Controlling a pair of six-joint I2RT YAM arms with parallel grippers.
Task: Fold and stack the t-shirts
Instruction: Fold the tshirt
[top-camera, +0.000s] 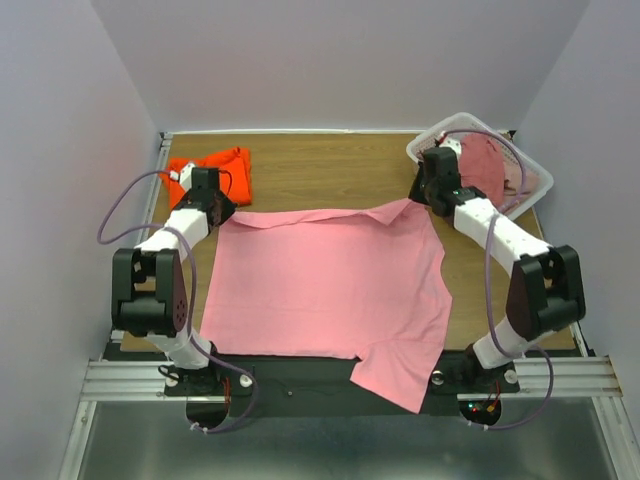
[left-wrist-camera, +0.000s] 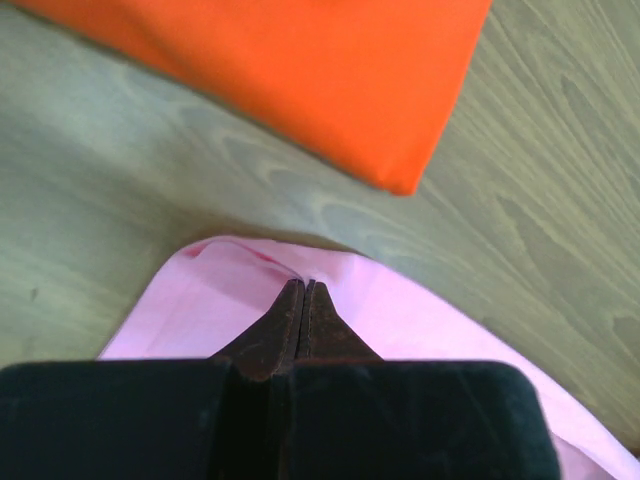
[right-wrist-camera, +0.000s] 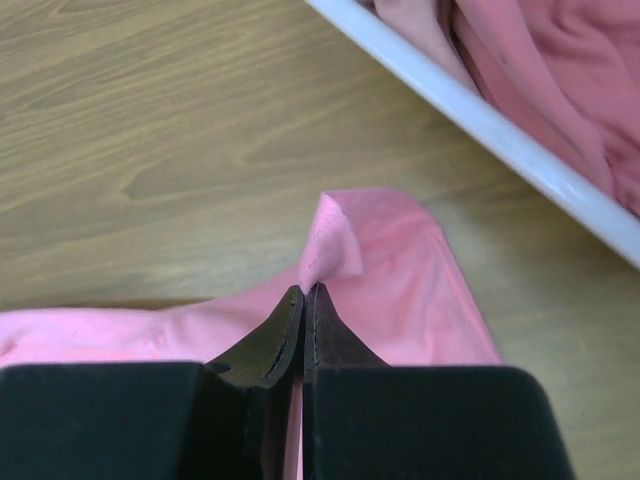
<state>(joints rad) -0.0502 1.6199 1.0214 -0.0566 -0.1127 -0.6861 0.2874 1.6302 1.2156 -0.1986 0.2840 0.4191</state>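
Pink t-shirt flat across middle of tabletop, 1 flap hanging past near edge. Clamped at 2 far corners by left pincer and right pincer, each biting thin slivers. Could slip free mid-fold, or drag skewed.

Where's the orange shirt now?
Top view: orange shirt sits at the far-left corner of the table, just beyond the left gripper, which pinches the pink shirt.
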